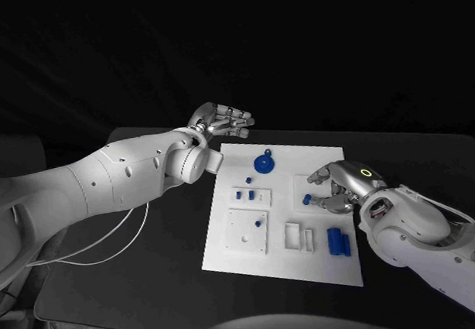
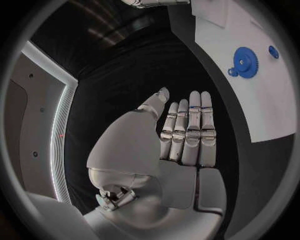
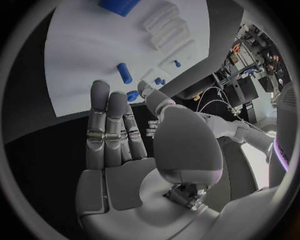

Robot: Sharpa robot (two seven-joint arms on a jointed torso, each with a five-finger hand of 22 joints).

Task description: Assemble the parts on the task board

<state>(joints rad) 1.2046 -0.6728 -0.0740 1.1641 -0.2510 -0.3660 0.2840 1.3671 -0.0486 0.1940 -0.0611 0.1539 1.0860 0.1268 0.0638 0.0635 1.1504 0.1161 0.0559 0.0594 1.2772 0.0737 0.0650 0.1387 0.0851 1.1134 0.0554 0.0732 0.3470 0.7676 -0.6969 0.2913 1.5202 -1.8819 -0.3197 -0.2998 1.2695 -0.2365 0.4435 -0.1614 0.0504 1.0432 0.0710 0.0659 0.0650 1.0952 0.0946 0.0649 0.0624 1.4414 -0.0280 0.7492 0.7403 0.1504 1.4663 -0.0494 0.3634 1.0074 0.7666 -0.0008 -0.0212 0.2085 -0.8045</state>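
Blue peg (image 1: pixel 306 199) just beside right hand (image 1: pixel 346 186) fingers (image 1: pixel 332 201) — empty, straight; left hand (image 1: pixel 220 121) likewise, off board (image 1: pixel 229 254)

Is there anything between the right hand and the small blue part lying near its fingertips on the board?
Nothing visible stands between them. The right hand hovers open at the task board's right edge, and the small blue part lies uncovered just beside its fingertips.

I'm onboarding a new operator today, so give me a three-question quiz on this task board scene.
1. True or false: the left robot hand holds the blue gear.
2. Which robot hand is over the task board? A) left B) right
3. Fill in: the blue gear lies near the board's ___ edge, seen from the robot.

Key: 1 false, its fingers are straight and hold nothing; 2 B, the right robot hand hovers by a small blue part; 3 far.
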